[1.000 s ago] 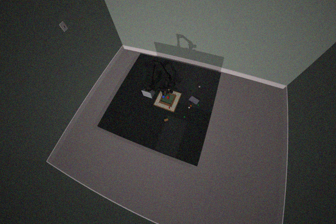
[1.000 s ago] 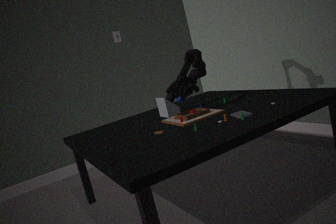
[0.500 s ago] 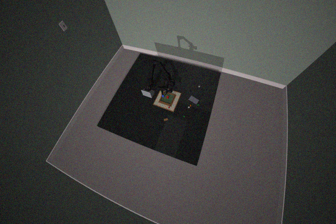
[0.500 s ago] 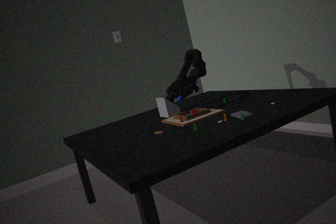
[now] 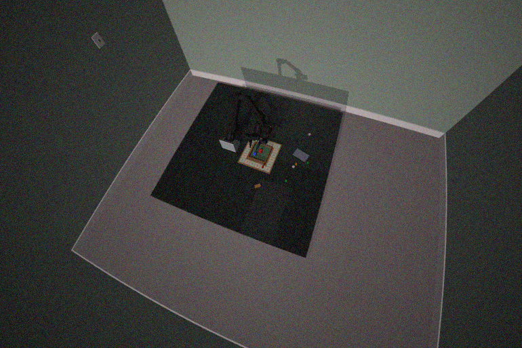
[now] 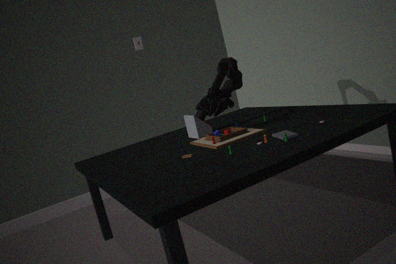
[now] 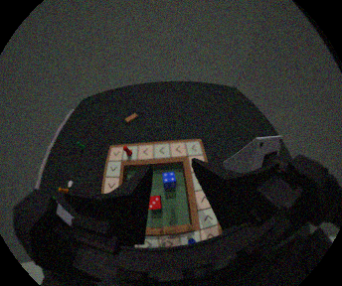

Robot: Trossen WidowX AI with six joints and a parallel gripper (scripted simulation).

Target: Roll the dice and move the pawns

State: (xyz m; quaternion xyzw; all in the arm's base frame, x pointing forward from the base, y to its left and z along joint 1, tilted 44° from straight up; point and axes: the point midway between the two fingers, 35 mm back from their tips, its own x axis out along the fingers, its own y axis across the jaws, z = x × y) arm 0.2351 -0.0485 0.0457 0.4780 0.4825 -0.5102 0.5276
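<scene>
Blue die released over tray; fingers parted, holding nothing.
Fingers stand moderately wide above the desk [image 6: 153, 171]. Blue die [image 5: 254, 153] [image 6: 216, 133] [image 7: 169, 181] appears within the tray [image 5: 251, 160] [image 6: 220, 137] [image 7: 193, 199], in the wrist view between and beyond the fingertips; red die [image 5: 260, 150] [image 6: 227, 132] [image 7: 155, 203] lies nearer the arm. Whether blue has settled: cannot tell.

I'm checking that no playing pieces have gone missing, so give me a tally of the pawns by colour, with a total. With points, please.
Red pawn [image 5: 262, 166] [image 6: 213, 140] [image 7: 127, 150]: 1
Blue pawn [image 6: 236, 124] [image 7: 192, 241]: 1
Green pawns [image 5: 285, 180] [image 6: 230, 150] [image 7: 81, 145]: 3
Orange pawn [image 5: 295, 163] [image 6: 265, 139] [image 7: 64, 190]: 1
Total in view: 6
</scene>
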